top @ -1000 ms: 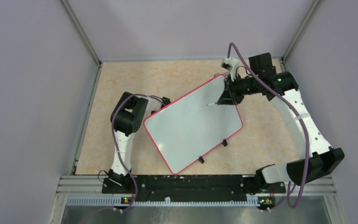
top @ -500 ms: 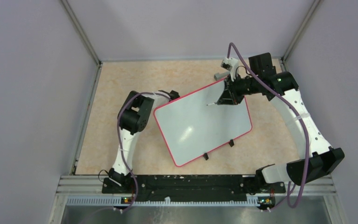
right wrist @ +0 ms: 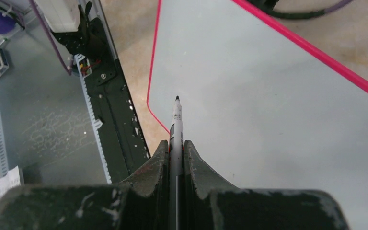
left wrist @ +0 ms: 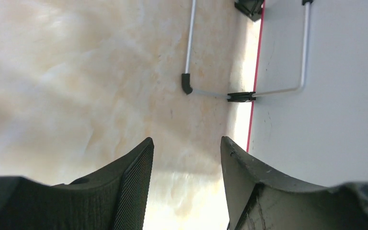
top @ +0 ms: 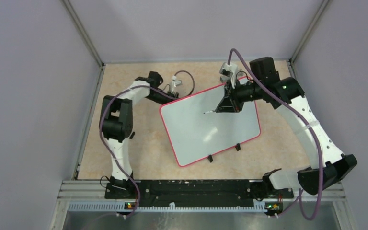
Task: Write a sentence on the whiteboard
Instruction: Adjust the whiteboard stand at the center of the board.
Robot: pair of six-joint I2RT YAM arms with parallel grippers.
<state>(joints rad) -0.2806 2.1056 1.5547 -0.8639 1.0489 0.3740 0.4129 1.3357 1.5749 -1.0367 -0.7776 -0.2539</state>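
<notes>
The whiteboard (top: 211, 129) lies tilted on the tan table, white with a pink-red rim. Its face is blank and no sentence shows on it. My right gripper (top: 225, 104) hovers over the board's far part, shut on a thin marker (top: 211, 110) whose black tip points down-left. In the right wrist view the fingers (right wrist: 175, 142) clamp the marker (right wrist: 175, 120) above the board (right wrist: 268, 96). My left gripper (top: 168, 98) is open and empty at the board's far-left corner. In its wrist view the fingers (left wrist: 187, 143) straddle bare table beside the board's red edge (left wrist: 326, 120).
Two black clips (top: 210, 158) (top: 237, 146) sit on the board's near long edge. A grey wire bracket (left wrist: 188, 52) runs from the rim onto the table. The black base rail (top: 191, 189) crosses the near edge. Grey walls close in the left, back and right.
The board slid right and turned while the left gripper was at its left edge. The left arm then swung to the far-left corner. The right gripper and marker shifted left over the board.
</notes>
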